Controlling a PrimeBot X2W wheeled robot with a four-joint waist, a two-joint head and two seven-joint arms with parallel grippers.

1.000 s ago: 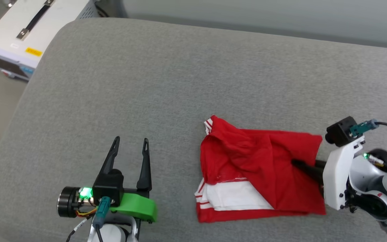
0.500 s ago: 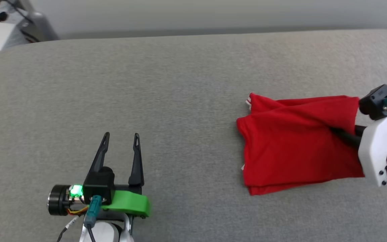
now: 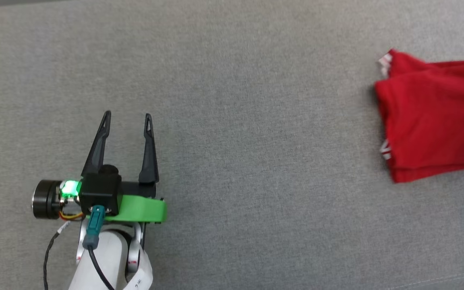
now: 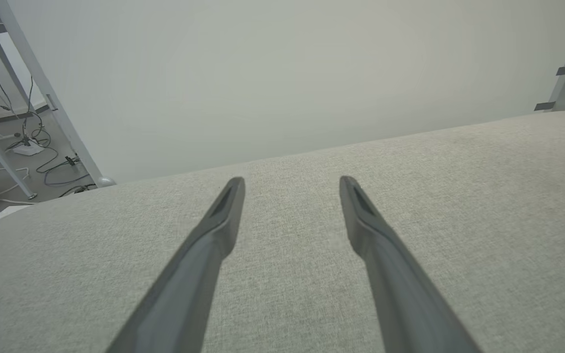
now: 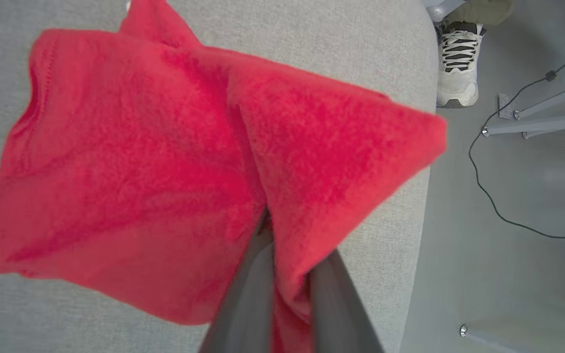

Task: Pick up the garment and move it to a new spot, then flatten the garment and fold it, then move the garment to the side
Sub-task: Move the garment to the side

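The garment (image 3: 433,121), a folded red shirt with bits of white striped trim showing at its left edge, lies at the right edge of the head view on the grey cushion (image 3: 232,100). In the right wrist view the garment (image 5: 165,162) spreads over the cushion near its edge, and my right gripper (image 5: 268,220) is shut on a fold of the red cloth, its tips buried in it. My left gripper (image 3: 127,117) stands open over bare cushion at the lower left, far from the garment; its fingers (image 4: 223,215) hold nothing.
The cushion's right edge (image 5: 424,147) drops to a grey floor with a person's white shoe (image 5: 456,68), a black cable (image 5: 503,206) and metal stand legs (image 5: 537,122). A pale wall (image 4: 282,73) rises behind the cushion, with a frame and cables at the left (image 4: 22,122).
The head camera has swung, shifting the whole picture. The right gripper has dragged the garment to the right, out toward the frame edge, and the white sleeve panel is now tucked under. The left gripper stays open.
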